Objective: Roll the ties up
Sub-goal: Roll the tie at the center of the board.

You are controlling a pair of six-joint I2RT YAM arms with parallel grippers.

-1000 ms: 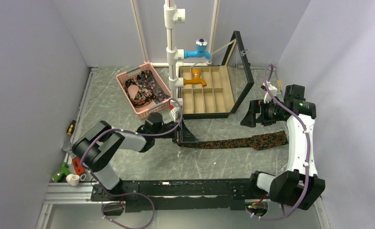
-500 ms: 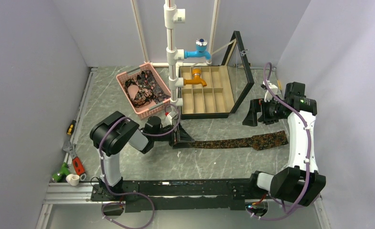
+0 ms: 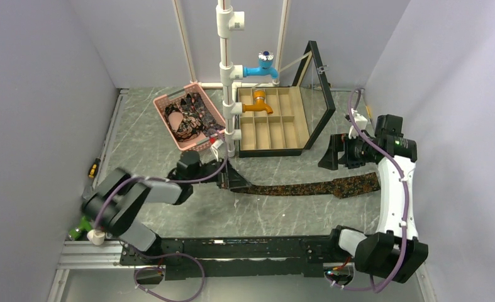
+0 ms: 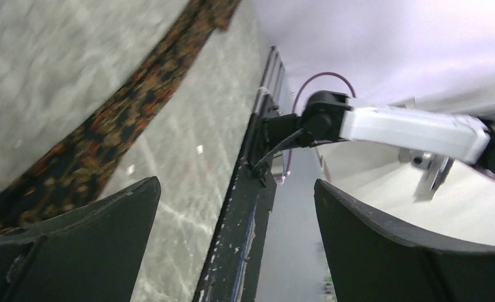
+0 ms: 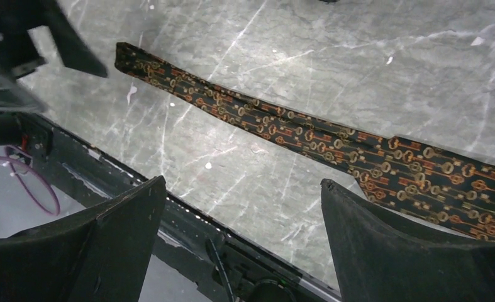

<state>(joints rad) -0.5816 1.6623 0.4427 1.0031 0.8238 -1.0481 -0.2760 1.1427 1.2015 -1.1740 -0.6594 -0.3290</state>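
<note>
Basket, pipe, case stand behind tie.

A grey marbled table carries a pink mesh basket at the back left. Beside it rises a white pipe stand with two taps – one blue, one orange. Right of the stand lies a wooden compartment box, its black-framed glass lid tilted open. Off the table's left edge lie a yellow-handled tool and a white fitting.

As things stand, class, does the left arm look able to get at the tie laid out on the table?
Probably yes: the left gripper stands open right at the narrow end of the tie, with nothing between them.
</note>
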